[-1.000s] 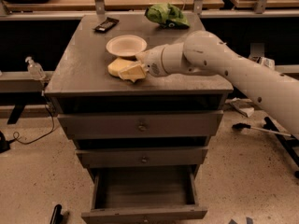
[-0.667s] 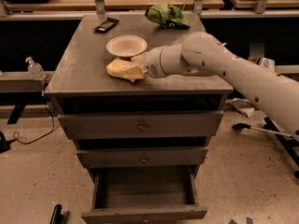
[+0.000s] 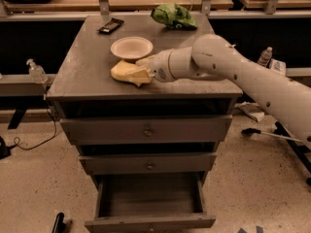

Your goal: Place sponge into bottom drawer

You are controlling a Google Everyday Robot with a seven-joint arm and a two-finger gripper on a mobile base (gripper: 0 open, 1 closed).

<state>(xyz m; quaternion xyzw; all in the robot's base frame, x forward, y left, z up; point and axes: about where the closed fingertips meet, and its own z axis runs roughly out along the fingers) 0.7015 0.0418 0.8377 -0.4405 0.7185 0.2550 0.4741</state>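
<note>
The bottom drawer [image 3: 150, 204], low in the middle of the frame, is pulled out and its box is open from above. The middle drawer [image 3: 148, 164] hangs over its back part. Higher up, the gripper [image 3: 142, 73] is at the sponge [image 3: 124, 72] near the front of the cabinet top [image 3: 80, 79]. The bowl [image 3: 131, 47] sits just behind the sponge. The white arm [image 3: 228, 67] blocks the right side. Bare top shows to the left.

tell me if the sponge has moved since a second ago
No. The sponge sits in the same spot just in front of the bowl on the cabinet top, with the claw at its right end.
</note>
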